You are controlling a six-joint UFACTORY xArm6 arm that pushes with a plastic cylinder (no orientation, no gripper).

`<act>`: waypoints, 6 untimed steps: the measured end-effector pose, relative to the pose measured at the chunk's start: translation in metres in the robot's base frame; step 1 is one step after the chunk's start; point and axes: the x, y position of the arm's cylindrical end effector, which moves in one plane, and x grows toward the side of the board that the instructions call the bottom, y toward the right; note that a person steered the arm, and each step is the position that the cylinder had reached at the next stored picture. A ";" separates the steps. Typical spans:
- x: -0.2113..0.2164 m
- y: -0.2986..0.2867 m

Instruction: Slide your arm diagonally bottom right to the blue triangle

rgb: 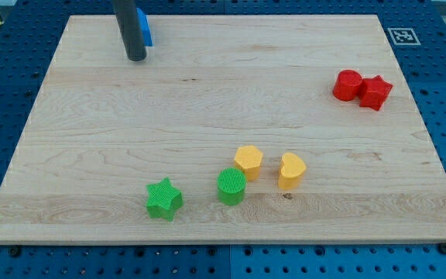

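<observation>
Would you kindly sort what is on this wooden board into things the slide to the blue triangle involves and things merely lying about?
Part of the job:
- my tip, at the view's top left
- blue block, mostly hidden behind the rod, shape unclear

Just lying about:
- red cylinder
- red star
- yellow hexagon
- yellow heart
- green cylinder
- green star

The board [207, 116] is pale wood with visible grain, smooth and matt. The green star [163, 199] and green cylinder [231, 186] look like ribbed plastic with fine ridges on top. The red blocks [361, 87] and yellow ones [269, 166] look smoother, slightly satin. The rod [132, 31] is dark, matt.
</observation>
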 end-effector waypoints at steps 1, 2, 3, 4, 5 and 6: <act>0.002 0.000; 0.003 0.000; 0.027 0.000; 0.028 0.000; 0.028 0.001; 0.042 0.047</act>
